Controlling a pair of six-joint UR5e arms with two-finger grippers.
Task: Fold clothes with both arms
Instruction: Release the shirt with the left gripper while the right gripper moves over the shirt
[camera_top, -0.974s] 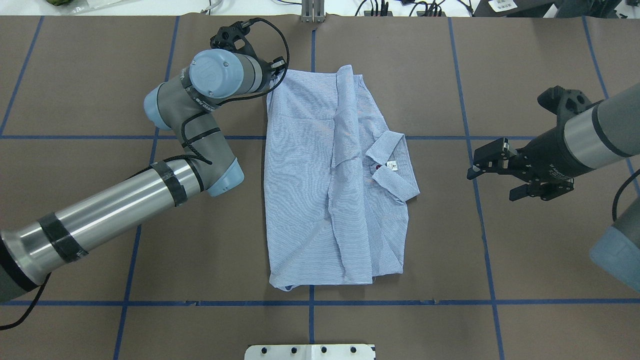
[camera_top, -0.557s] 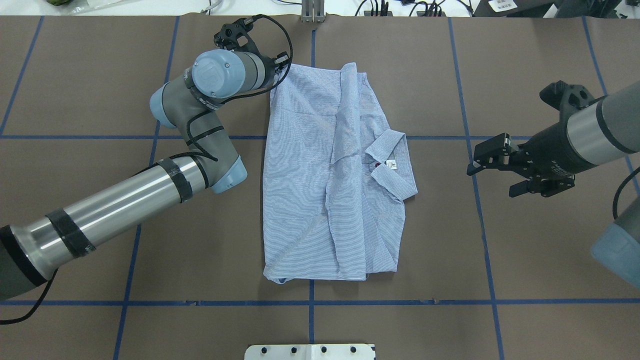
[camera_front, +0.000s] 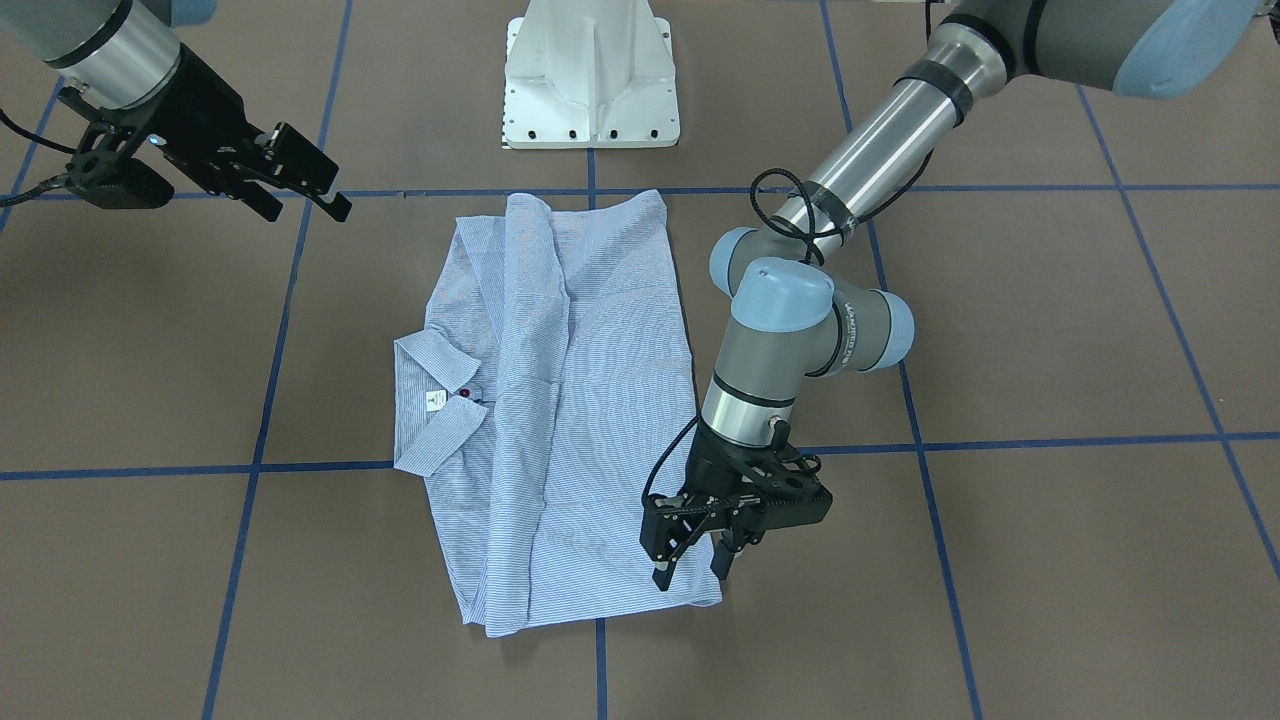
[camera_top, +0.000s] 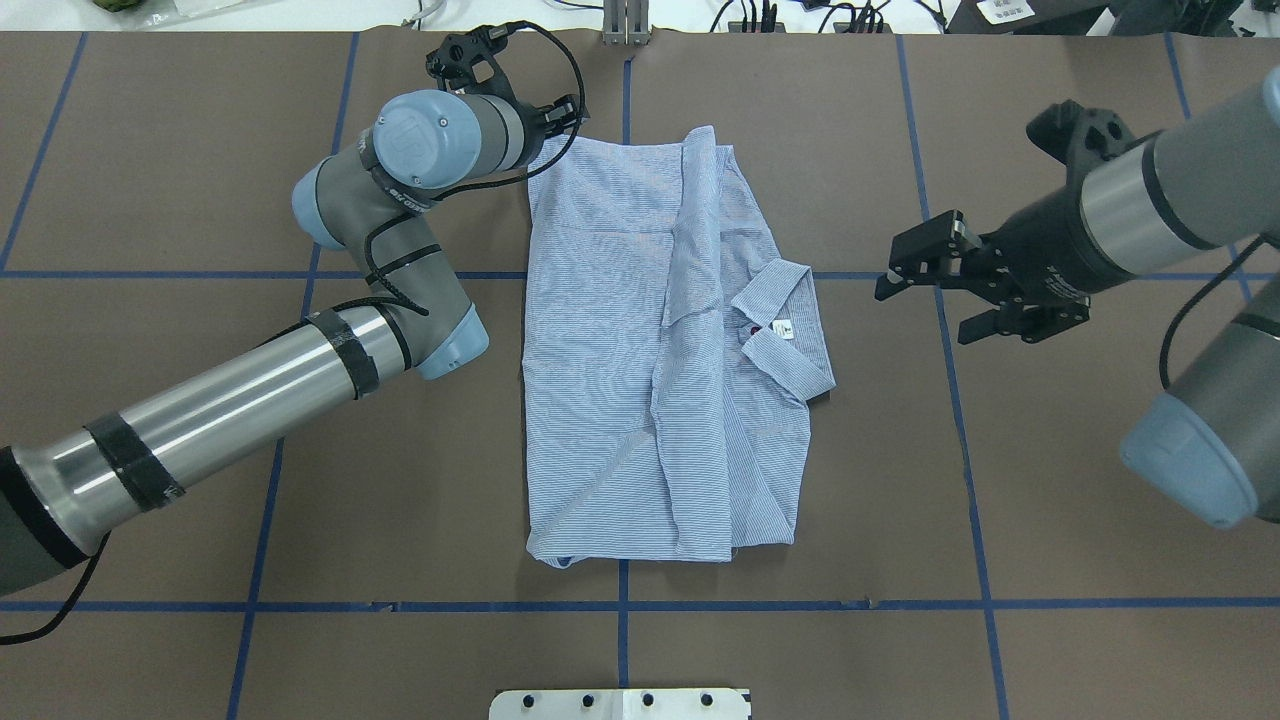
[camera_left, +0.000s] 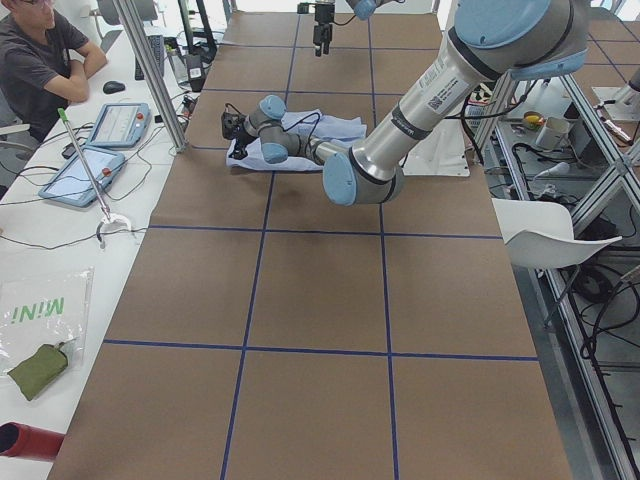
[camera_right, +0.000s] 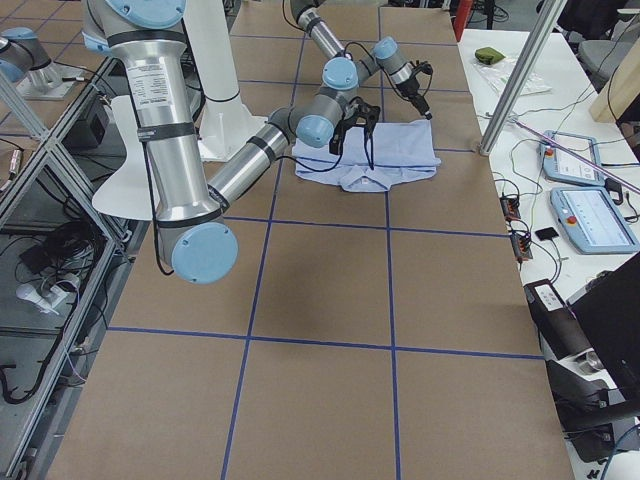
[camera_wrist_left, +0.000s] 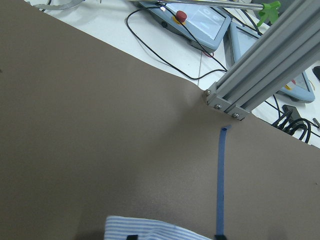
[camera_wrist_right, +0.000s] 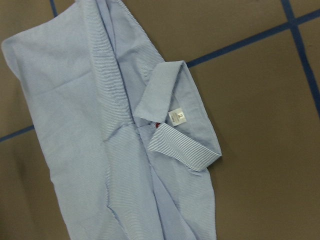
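The light blue striped shirt (camera_top: 620, 350) lies folded into a rough rectangle at the table's middle, collar (camera_top: 785, 325) and white label (camera_wrist_right: 178, 117) facing my right arm. My left gripper (camera_front: 692, 568) points down at the shirt's far corner on the left-arm side, jaws open, fingertips at the cloth. The left wrist view shows only that shirt edge (camera_wrist_left: 150, 227) at its bottom. My right gripper (camera_top: 925, 305) hovers open beside the collar, clear of the cloth, holding nothing.
Brown table cover with blue tape lines (camera_top: 620, 605). The white pedestal base (camera_front: 590, 80) stands at the robot's side. An aluminium post (camera_wrist_left: 265, 65) and tablets (camera_right: 590, 215) sit past the far edge, where a person (camera_left: 40, 60) is seated.
The shirt slid slightly toward the far edge, then stayed put. My right gripper moved toward the shirt and the far side. The left gripper shifted slightly at the far corner.
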